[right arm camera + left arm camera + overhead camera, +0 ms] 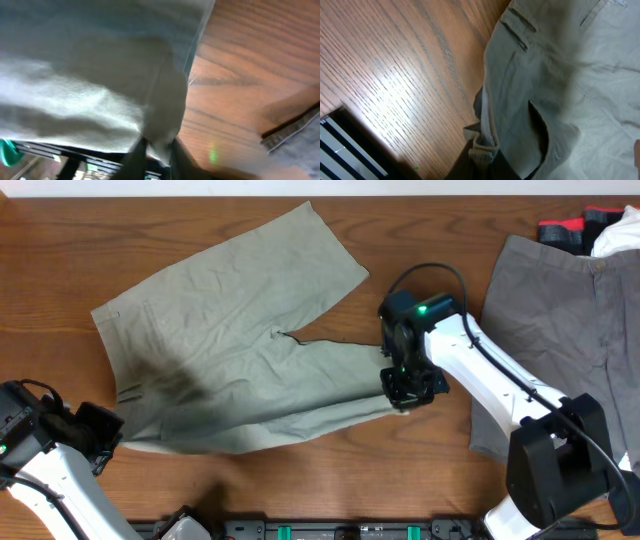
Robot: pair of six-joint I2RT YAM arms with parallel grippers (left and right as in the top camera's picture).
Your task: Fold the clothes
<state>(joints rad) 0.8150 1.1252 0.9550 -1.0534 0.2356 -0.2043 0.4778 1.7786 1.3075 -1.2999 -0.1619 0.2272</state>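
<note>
At lower left, the left gripper point(98, 436) pinches the waistband corner of the khaki shorts point(230, 340), which lie partly on the table point(430, 230). At centre, the right gripper point(405, 392) is closed on a leg hem. Either thin pinch could slip and drop the fold crooked. The grey shorts point(560, 330) wait at right.

khaki shorts point(230, 340) spread mid-table, legs splayed, grey shorts point(570, 350) flat at right

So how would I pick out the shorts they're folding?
On the wooden table, look left of centre for the khaki shorts, near side lifted. Unlike the grey shorts at the right edge, they are beige, with the left gripper at the waistband and the right gripper pinching a leg hem.
</note>
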